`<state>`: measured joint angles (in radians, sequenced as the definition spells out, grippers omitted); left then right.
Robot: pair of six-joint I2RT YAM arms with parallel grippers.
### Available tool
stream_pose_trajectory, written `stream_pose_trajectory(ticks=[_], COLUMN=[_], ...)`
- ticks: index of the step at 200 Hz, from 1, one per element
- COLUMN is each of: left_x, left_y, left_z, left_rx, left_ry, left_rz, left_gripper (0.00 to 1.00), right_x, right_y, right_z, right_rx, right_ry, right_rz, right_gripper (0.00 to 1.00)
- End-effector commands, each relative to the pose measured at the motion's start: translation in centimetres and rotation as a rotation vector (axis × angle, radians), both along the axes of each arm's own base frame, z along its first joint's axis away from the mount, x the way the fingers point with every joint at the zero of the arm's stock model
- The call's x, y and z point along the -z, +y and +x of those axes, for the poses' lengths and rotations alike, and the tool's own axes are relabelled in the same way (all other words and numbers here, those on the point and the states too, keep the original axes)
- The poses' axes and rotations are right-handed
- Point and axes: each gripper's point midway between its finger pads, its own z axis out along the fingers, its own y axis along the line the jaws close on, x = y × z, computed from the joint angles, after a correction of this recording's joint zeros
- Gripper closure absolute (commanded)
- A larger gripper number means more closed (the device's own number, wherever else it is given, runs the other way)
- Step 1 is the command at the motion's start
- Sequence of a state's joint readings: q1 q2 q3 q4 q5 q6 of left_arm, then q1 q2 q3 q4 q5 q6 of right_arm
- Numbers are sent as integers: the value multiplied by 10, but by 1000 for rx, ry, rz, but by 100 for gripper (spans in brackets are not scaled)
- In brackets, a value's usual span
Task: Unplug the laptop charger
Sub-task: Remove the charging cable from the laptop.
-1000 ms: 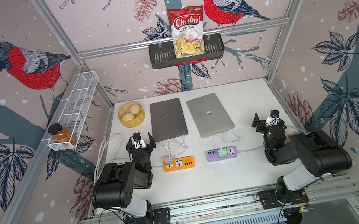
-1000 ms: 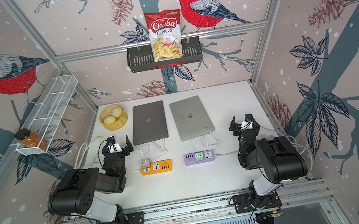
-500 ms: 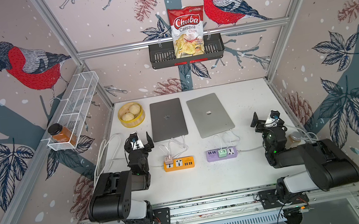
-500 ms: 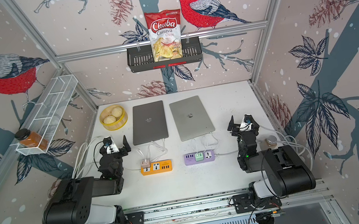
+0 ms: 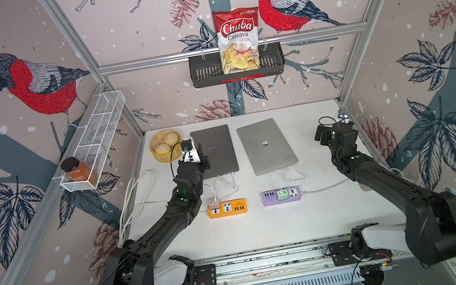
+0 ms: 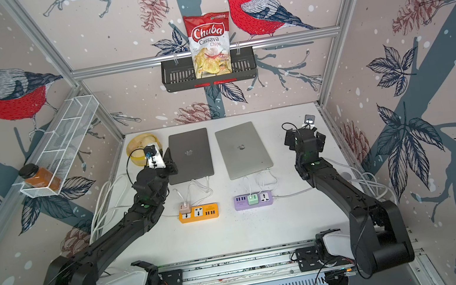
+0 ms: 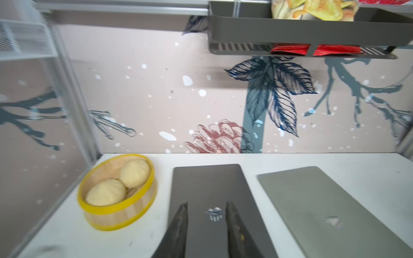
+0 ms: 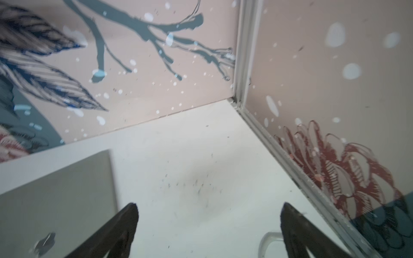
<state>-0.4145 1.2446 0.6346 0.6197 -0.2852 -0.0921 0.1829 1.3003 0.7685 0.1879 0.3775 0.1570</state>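
While both chargers sit plugged in, neither arm is touching them. In both top views the pink charger (image 5: 214,203) stands in the left end of the orange power strip (image 5: 233,206), a little below the middle of the frame, and its white cable (image 5: 233,177) loops up to the near edge of the dark laptop (image 5: 215,151). Just to the right, the green charger (image 5: 282,194) sits in the purple power strip (image 5: 294,194), wired the same way to the silver laptop (image 5: 266,146). Both laptops lie closed on the white counter (image 5: 265,230).

The left pincer (image 7: 205,204) hovers over the left part of the dark laptop, well apart from the pink charger; its fingers (image 7: 178,227) stand close together, with a narrow gap and nothing between them. The right pincer (image 8: 207,206) hangs at the right side of the frame, above bare counter beside the silver laptop, spread wide and empty. A yellow-rimmed basket (image 7: 120,215) holding two buns (image 7: 134,173) sits just left of the dark laptop.
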Motion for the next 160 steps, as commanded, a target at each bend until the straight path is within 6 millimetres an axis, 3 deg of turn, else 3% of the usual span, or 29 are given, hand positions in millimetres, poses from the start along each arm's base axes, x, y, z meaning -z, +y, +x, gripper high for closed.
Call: stream_pose_trajectory(ticks=[1, 40, 78, 88, 92, 125, 160], left_x=[33, 63, 98, 117, 113, 137, 139], left_y=[-45, -106, -154, -162, -168, -187, -198], left_z=[1, 13, 19, 18, 22, 27, 26], left_rx=[174, 308, 346, 350, 354, 368, 387], left_ry=[184, 325, 413, 462, 457, 520, 516], left_rz=[-76, -75, -42, -39, -50, -100, -116], left_gripper=[70, 82, 86, 87, 87, 83, 74], right_x=[61, 107, 102, 101, 100, 98, 108], right_y=[24, 47, 72, 76, 77, 87, 83], right_z=[-18, -31, -38, -40, -41, -50, -50], right_rx=[-145, -181, -218, -226, -227, -274, -275], right_ry=[314, 458, 419, 416, 415, 386, 421], right_rz=[-10, -65, -53, -53, -50, 12, 34], right_gripper=[0, 1, 8, 11, 12, 26, 39])
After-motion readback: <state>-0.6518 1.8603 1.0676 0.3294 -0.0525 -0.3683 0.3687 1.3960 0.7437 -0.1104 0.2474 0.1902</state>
